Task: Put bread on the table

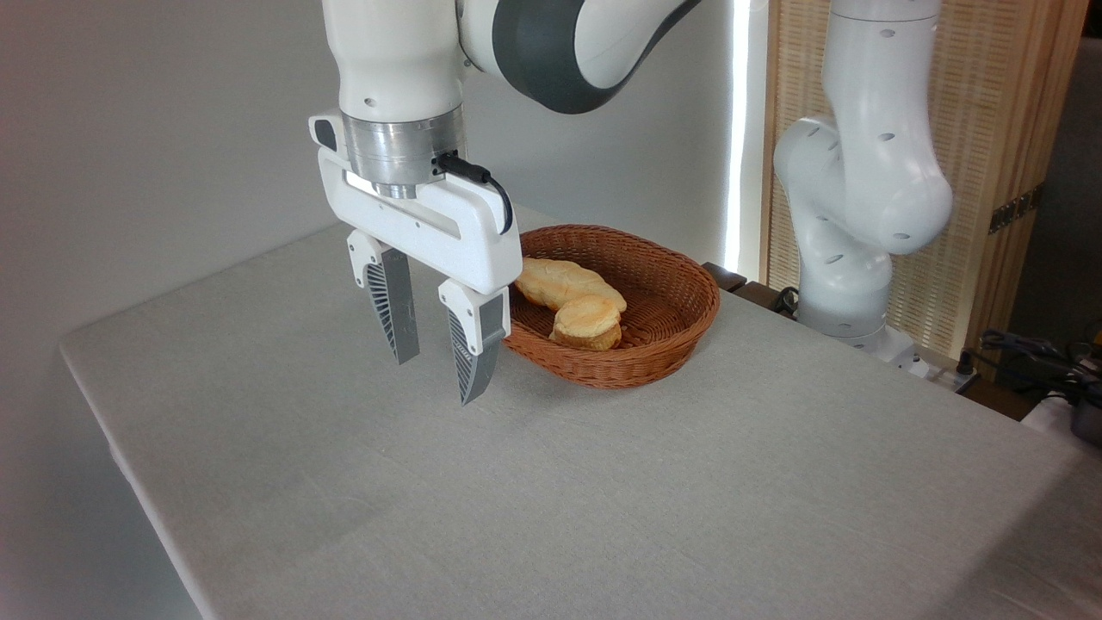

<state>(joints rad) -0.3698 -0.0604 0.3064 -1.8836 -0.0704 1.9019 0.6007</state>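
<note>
And here's the bread (587,320), a small round bun, golden-orange around its sides with a paler, toasted-looking top that shows a slight crease across it. It sits inside the brown wicker basket (680,323), on the woven floor toward the near-left part of the bowl, and it's touching the long loaf (564,283) that lies just behind it. The bun is close to round, so there's barely a long axis to speak of; if anything it's a touch wider left to right than it is deep, and it rests slightly tilted, its pale top facing up and toward the camera. The loaf, by contrast, clearly runs from the upper left down to the lower right, its right end meeting the bun. Over to the left, the gripper (437,375) hangs above the table (551,482), fingers pointing straight down, spread apart with a clear gap between them and nothing held. Its right finger (473,353) sits just in front of the basket's left rim as seen from here. The grey cloth runs smooth across the whole tabletop, the basket standing near its far edge, and the arm's white base (848,258) rises behind on the right.
</note>
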